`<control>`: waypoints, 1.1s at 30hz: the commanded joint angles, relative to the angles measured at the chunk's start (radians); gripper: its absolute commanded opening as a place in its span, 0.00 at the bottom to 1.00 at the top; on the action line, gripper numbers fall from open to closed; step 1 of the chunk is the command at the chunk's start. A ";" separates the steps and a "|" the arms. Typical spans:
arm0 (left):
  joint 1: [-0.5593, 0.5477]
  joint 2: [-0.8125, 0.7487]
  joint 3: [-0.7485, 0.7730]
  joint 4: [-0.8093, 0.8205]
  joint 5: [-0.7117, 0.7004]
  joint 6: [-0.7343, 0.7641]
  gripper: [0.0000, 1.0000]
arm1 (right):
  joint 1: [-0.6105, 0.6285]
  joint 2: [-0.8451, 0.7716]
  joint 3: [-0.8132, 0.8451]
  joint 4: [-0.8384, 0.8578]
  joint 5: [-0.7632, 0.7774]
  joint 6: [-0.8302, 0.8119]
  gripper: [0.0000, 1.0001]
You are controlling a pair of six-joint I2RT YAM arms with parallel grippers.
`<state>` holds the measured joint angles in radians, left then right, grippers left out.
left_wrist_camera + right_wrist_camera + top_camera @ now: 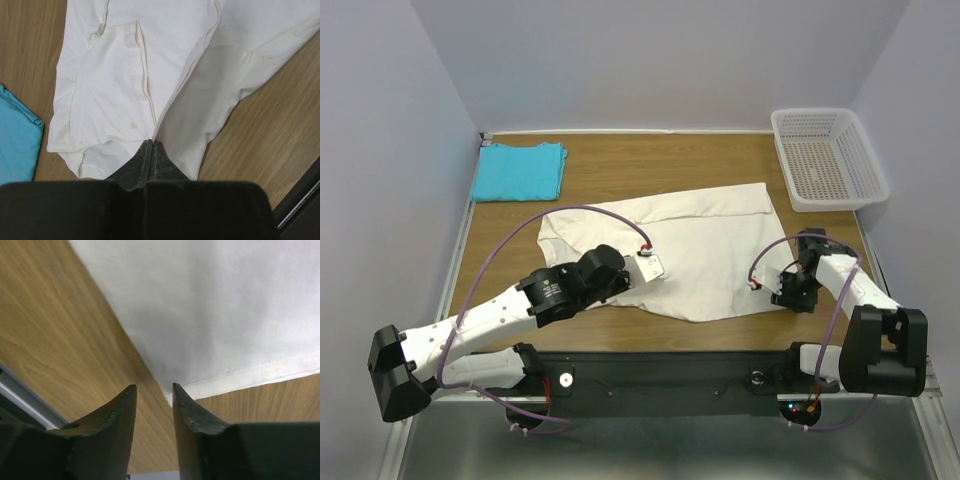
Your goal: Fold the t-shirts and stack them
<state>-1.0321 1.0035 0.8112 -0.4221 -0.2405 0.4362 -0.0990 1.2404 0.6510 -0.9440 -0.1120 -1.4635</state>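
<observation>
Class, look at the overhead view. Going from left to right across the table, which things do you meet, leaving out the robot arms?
turquoise t-shirt → cream-white t-shirt → white mesh basket

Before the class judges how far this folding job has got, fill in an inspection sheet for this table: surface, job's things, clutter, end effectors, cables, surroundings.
Surface: wooden table, flat, no spills seen.
Job's things: cream t-shirt spread mid-table, not yet stacked; turquoise t-shirt folded at the far left corner.
Clutter: white mesh basket at the far right corner, nothing seen inside.
End effectors: left end effector shut, pinching a fold of the cream t-shirt; right end effector open, fingers either side of the shirt's corner.
Cables: purple cables loop above both arms.
Surroundings: pale walls on three sides.
</observation>
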 commanded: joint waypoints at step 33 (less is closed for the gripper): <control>0.020 -0.203 -0.060 0.088 -0.026 0.013 0.00 | -0.008 -0.059 -0.019 0.030 0.060 -0.024 0.60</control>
<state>-1.0187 0.8406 0.7570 -0.3859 -0.2741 0.4404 -0.0990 1.1694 0.6662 -0.9798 -0.0845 -1.4437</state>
